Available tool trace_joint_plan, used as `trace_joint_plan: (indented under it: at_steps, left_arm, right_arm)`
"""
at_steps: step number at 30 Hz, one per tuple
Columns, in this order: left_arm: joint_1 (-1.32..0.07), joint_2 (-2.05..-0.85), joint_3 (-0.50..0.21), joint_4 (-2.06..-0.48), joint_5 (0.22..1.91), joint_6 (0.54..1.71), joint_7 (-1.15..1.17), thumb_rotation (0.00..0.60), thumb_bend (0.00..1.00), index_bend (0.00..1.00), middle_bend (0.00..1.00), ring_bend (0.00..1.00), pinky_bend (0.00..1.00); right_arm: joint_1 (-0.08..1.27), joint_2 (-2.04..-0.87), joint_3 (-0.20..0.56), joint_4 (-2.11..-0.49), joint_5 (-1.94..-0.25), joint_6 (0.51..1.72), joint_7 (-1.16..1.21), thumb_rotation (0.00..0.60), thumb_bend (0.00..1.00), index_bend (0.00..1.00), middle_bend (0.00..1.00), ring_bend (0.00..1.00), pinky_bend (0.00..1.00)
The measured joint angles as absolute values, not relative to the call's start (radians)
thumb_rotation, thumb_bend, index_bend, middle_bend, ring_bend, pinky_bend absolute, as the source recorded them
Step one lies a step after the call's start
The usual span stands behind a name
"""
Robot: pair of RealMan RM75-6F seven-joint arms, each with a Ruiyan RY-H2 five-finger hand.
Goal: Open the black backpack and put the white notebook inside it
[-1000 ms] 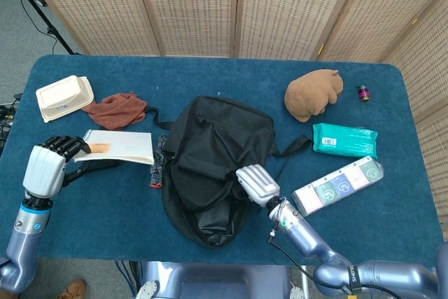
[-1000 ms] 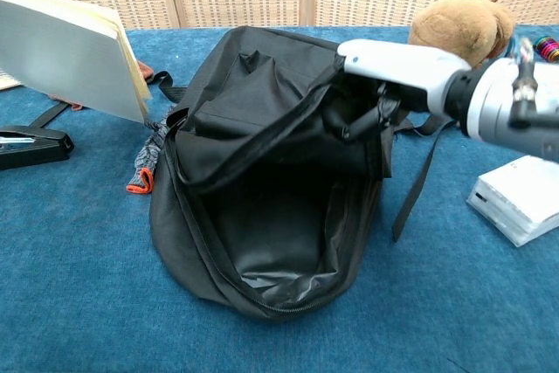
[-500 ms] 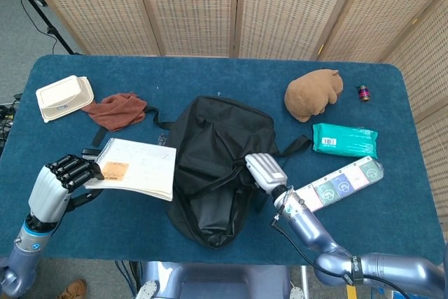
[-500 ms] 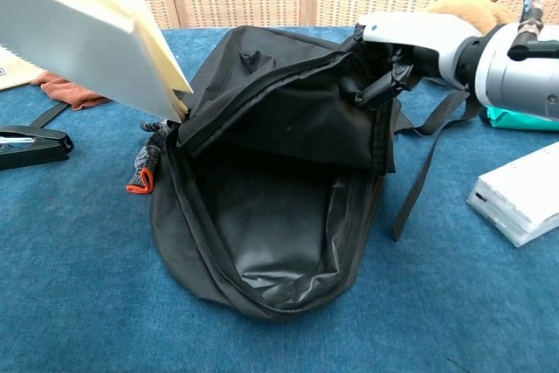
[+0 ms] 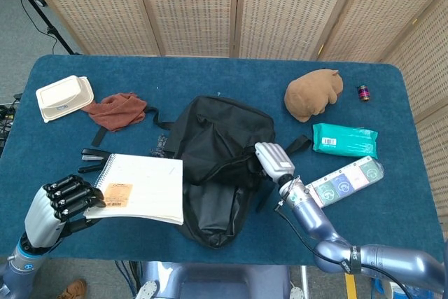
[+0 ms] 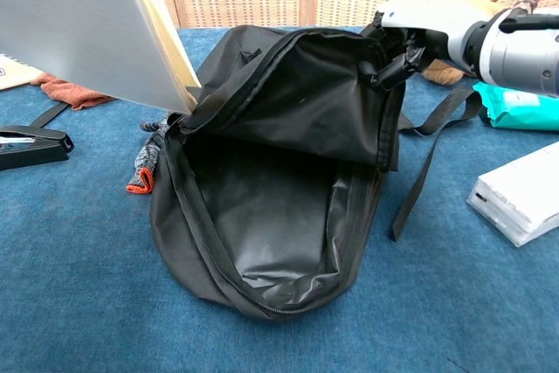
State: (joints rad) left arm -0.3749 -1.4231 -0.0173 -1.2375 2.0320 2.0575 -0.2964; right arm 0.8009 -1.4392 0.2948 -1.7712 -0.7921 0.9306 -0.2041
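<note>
The black backpack (image 5: 217, 166) lies in the middle of the blue table, unzipped, its dark inside (image 6: 271, 233) gaping toward me. My right hand (image 5: 274, 161) grips the top flap (image 6: 314, 102) at its right edge and holds it lifted; the same right hand (image 6: 419, 28) shows at the upper right of the chest view. My left hand (image 5: 59, 201) holds the white spiral notebook (image 5: 140, 188) by its left end, raised above the table just left of the bag. In the chest view the notebook (image 6: 87, 28) hangs at the upper left, its corner near the bag's opening.
A black stapler (image 6: 31, 144) and a rust cloth (image 5: 115, 108) lie left of the bag, a white clamshell box (image 5: 64, 97) at far left. Right of it are a brown plush toy (image 5: 313, 93), a teal pack (image 5: 344, 140), a white box (image 5: 337, 185) and a loose strap (image 6: 419, 172).
My left hand has carried the notebook right and toward me, up to the bag's left side. My right hand has pulled the flap up and to the right, widening the opening.
</note>
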Motion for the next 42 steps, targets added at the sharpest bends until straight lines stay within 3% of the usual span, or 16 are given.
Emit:
trace_joint_plan:
  at_steps: [14, 29, 37, 42]
  left_arm:
    - [-0.363, -1.392, -0.024, -1.291, 2.060, 2.095, -0.296, 0.600, 0.46, 0.83, 0.65, 0.59, 0.62]
    - [-0.413, -1.538, -0.003, -1.309, 2.151, 2.009, -0.248, 0.600, 0.46, 0.83, 0.65, 0.59, 0.62]
    - [-0.448, -1.640, -0.003, -1.225, 2.173, 1.984, -0.248, 0.600, 0.46, 0.83, 0.65, 0.59, 0.62]
    - [-0.470, -1.727, 0.007, -1.081, 2.170, 1.946, -0.262, 0.600, 0.46, 0.83, 0.65, 0.59, 0.62]
  right_arm:
    - [0.808, -1.429, 0.295, -1.751, -0.765, 0.930, -0.190, 0.600, 0.72, 0.63, 0.55, 0.46, 0.56]
    - [0.817, -1.414, 0.291, -1.768, -0.744, 0.937, -0.193, 0.600, 0.72, 0.63, 0.55, 0.46, 0.56]
    - [0.815, -1.395, 0.294, -1.788, -0.743, 0.936, -0.180, 0.600, 0.72, 0.63, 0.56, 0.46, 0.56]
    - [0.818, -1.377, 0.293, -1.812, -0.737, 0.936, -0.184, 0.600, 0.72, 0.63, 0.56, 0.46, 0.56]
